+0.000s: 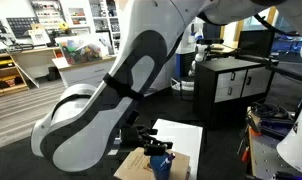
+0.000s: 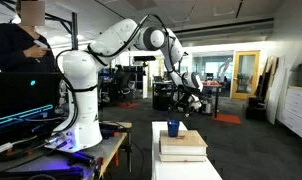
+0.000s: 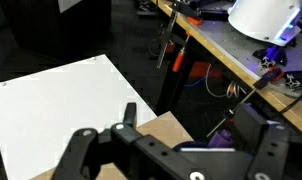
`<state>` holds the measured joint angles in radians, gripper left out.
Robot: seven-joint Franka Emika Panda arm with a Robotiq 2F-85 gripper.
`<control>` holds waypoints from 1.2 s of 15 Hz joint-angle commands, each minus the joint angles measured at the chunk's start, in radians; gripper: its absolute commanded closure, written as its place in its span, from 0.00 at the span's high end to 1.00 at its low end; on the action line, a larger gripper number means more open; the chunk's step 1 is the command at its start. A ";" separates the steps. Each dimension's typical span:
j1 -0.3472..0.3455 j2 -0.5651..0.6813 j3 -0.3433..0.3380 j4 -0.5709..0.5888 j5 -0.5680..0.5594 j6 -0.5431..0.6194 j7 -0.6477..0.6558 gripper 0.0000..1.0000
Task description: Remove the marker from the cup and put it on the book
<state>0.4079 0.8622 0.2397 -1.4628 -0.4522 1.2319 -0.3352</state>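
The dark-blue cup (image 1: 159, 160) stands on a brown book (image 1: 134, 167) on a white table; it also shows in an exterior view (image 2: 174, 127) on top of a stack of books (image 2: 181, 146). My gripper (image 1: 149, 138) hangs just above and beside the cup, also seen from afar (image 2: 187, 100). In the wrist view the gripper (image 3: 191, 112) is open and empty, its fingers on either side of the cup rim (image 3: 194, 146). A purplish bit, apparently the marker (image 3: 221, 139), shows at the rim. The book's brown cover (image 3: 161, 130) lies below.
The white tabletop (image 3: 51, 100) lies beside the book. A cluttered workbench with cables (image 3: 241, 60) stands past a dark gap. A black-and-white cabinet (image 1: 231, 85) and the robot's large white arm (image 1: 101, 105) fill an exterior view. A person (image 2: 16, 45) is behind the robot base.
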 commanded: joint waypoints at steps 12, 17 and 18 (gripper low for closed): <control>-0.008 0.007 0.006 0.017 0.001 -0.009 0.002 1.00; -0.009 0.000 -0.001 0.049 0.008 -0.029 0.014 1.00; -0.011 -0.001 -0.002 0.056 0.014 -0.035 0.015 1.00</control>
<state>0.4036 0.8689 0.2385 -1.4355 -0.4521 1.2305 -0.3347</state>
